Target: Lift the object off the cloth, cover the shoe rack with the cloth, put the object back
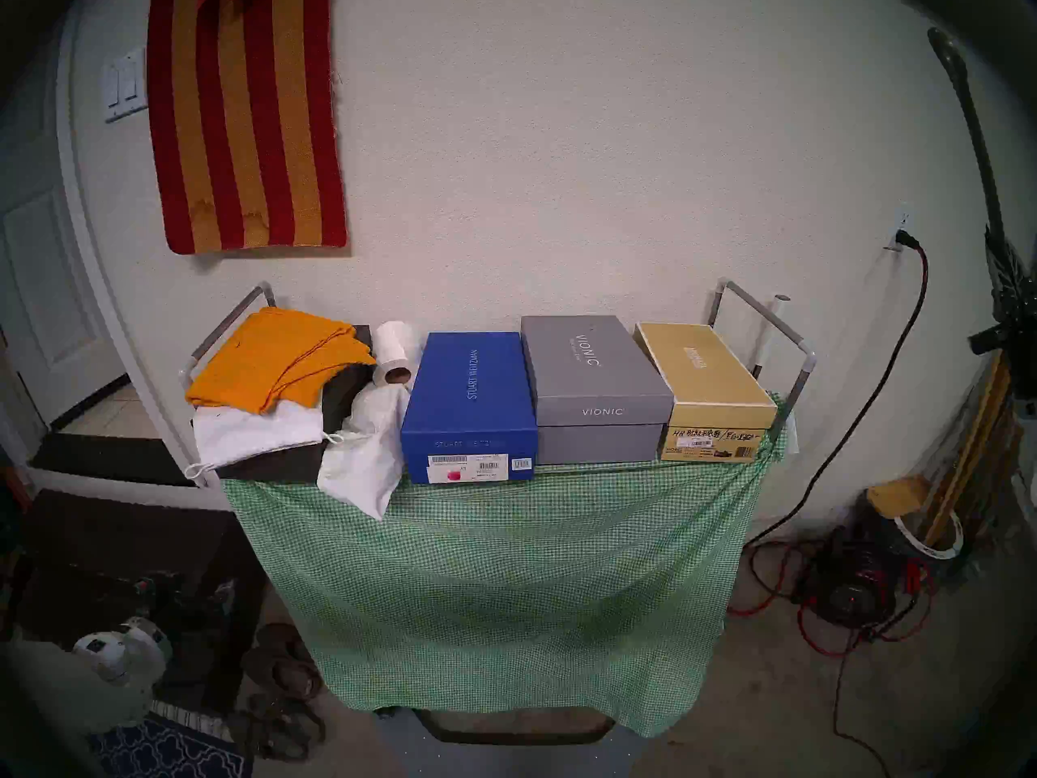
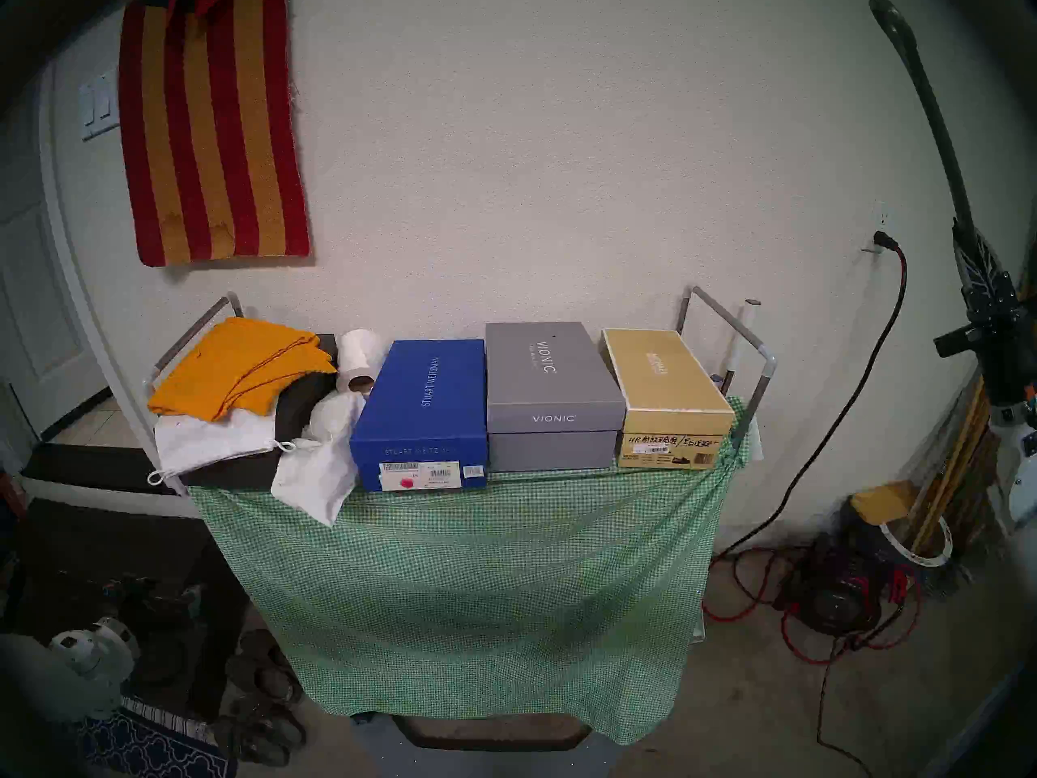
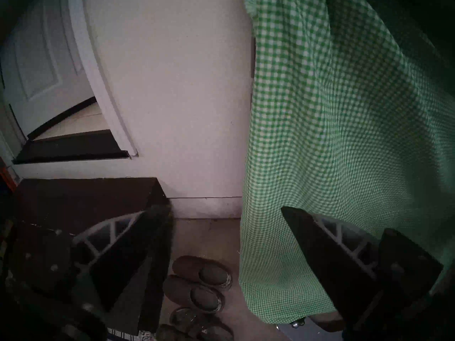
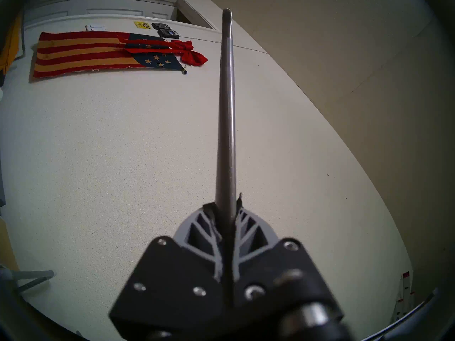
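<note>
Your right gripper [image 4: 227,207] clamps the shoehorn [image 4: 226,111] upright, high right of the rack [image 1: 755,311], while your spread, empty left gripper [image 3: 226,234] hangs beside the draped cloth [image 1: 505,563].

We see a blue shoebox [image 1: 470,406], a grey shoebox [image 1: 596,388] and a tan shoebox [image 1: 708,392] side by side. A striped rug [image 1: 247,114] hangs on the wall; slippers [image 3: 202,284] sit on the floor.

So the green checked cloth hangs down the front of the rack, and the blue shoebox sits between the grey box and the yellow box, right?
Not quite. In the head view the grey shoebox sits in the middle, between the blue shoebox and the yellow shoebox. The green checked cloth does hang down the front of the rack.
</note>
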Robot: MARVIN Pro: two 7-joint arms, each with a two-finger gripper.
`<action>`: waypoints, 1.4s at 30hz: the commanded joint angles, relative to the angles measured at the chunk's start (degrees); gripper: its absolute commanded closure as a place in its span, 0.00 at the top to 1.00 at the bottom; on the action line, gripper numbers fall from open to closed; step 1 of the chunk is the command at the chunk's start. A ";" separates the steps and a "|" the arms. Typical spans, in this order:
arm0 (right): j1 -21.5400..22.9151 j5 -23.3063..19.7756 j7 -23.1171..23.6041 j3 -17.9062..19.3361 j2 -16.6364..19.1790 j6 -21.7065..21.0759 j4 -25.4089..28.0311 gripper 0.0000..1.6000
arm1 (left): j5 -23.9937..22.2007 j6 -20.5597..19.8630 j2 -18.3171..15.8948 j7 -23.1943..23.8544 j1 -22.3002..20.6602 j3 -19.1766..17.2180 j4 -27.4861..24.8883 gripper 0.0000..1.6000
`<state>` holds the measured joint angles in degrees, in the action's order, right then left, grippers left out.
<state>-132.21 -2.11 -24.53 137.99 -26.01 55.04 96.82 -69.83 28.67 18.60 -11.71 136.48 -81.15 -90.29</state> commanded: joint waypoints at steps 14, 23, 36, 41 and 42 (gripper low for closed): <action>-3.60 5.95 8.55 -3.49 3.24 -0.04 13.21 0.00 | 0.72 13.21 -1.19 -9.15 14.60 -6.03 -6.51 1.00; -3.09 6.94 11.26 -2.57 6.41 -0.04 15.24 0.00 | 3.15 17.75 -1.16 -13.54 20.41 -9.63 -9.06 1.00; -2.01 3.75 10.61 -1.93 9.22 -0.04 16.33 0.00 | 8.00 20.00 0.74 -18.69 27.87 -16.19 -12.38 1.00; -2.11 2.96 10.80 -1.89 9.59 -0.04 16.23 0.00 | 10.45 19.22 2.86 -19.89 28.52 -18.53 -13.51 1.00; -2.13 2.84 10.84 -1.89 9.64 -0.04 16.22 0.00 | 10.89 19.00 3.28 -20.04 28.52 -18.93 -13.70 1.00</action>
<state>-134.25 2.16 -13.61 136.03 -17.47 55.04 113.18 -61.66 48.16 19.06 -30.34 161.79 -97.17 -102.43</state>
